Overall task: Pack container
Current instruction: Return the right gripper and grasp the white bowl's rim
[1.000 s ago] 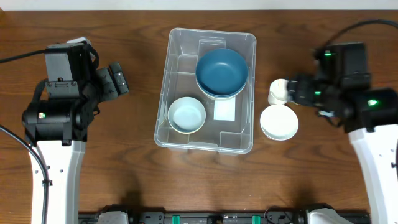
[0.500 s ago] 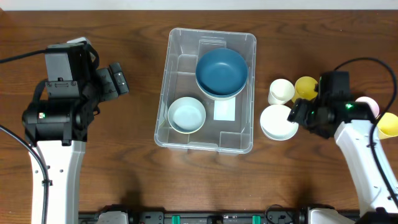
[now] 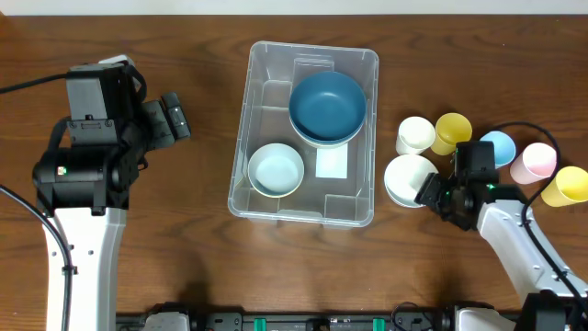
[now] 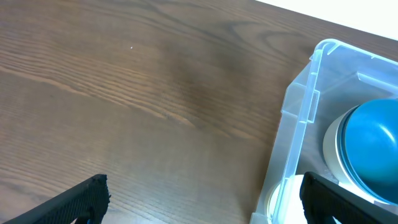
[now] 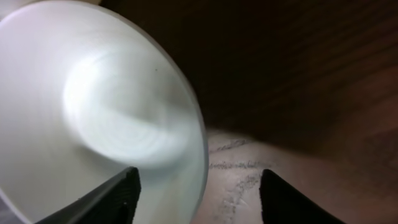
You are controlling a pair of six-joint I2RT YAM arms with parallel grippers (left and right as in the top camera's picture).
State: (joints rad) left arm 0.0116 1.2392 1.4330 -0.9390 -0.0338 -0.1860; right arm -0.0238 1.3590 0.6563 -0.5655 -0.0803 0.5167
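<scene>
The clear container (image 3: 312, 46) stands mid-table, its rim (image 4: 297, 118) also showing in the left wrist view. Inside it lie a large blue bowl (image 3: 327, 106) (image 4: 373, 146) and a small pale bowl (image 3: 276, 170). Just right of the container a white bowl (image 3: 404, 176) (image 5: 93, 106) rests on the table. My right gripper (image 3: 430, 191) (image 5: 199, 194) is open and low at that bowl's right edge, one finger over the bowl's inside and the other over the table, the rim between them. To the container's left my left gripper (image 3: 170, 119) (image 4: 202, 202) hangs wide open, holding nothing.
Several cups stand right of the white bowl: cream (image 3: 415, 135), yellow (image 3: 452, 131), blue (image 3: 497, 147), pink (image 3: 535, 162) and another yellow (image 3: 570, 185). A white label (image 3: 332, 163) lies on the container's floor. Bare wood surrounds the left arm.
My right arm has swung toward the table's front and dropped to the white bowl's right rim, uncovering the cups. Its jaws have narrowed somewhat. The left arm has stayed still.
</scene>
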